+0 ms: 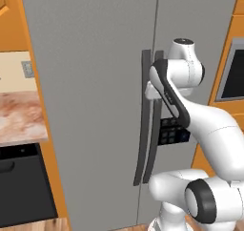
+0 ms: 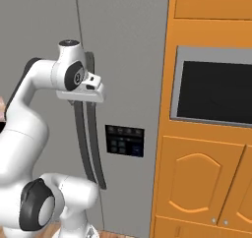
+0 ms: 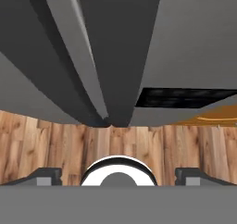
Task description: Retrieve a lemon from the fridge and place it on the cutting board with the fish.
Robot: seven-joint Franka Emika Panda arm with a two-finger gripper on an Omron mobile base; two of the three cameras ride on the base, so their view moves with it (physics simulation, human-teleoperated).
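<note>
Reaching toward the shut fridge [image 1: 95, 82], the gripper [image 3: 118, 176] hangs just before its two dark handles [image 1: 150, 115], fingers spread wide and holding nothing. Both handles sit close together, so it may grab the wrong one or slip off.
</note>
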